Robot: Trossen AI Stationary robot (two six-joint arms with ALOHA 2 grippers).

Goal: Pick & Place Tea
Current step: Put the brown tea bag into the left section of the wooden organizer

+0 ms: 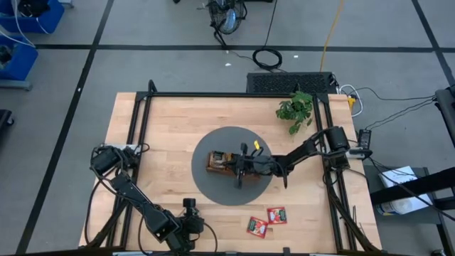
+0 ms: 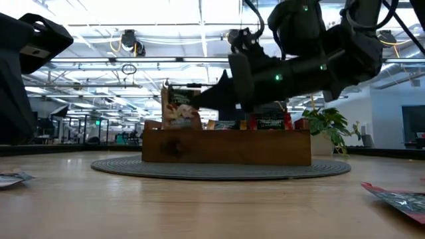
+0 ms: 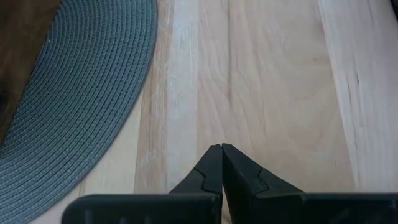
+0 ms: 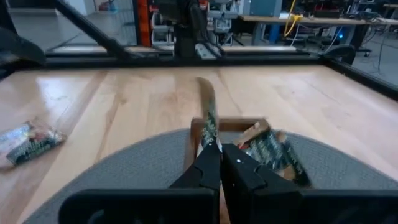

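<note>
Tea sachet [image 4: 208, 121] pinched upright over the wooden tray [image 1: 219, 163]!
Right end effector [image 4: 221, 151], arm stretched low across the mat [image 1: 206, 186], grasps it; left end effector [image 3: 221, 151] sits clenched at the worktop's [image 1: 170, 128] near edge.

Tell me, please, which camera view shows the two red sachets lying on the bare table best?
The high view: both red sachets lie whole and unblocked near the table's front edge, off the grey mat. The low view catches only an edge-on sliver; the right wrist view shows none; the left wrist view shows none.
</note>
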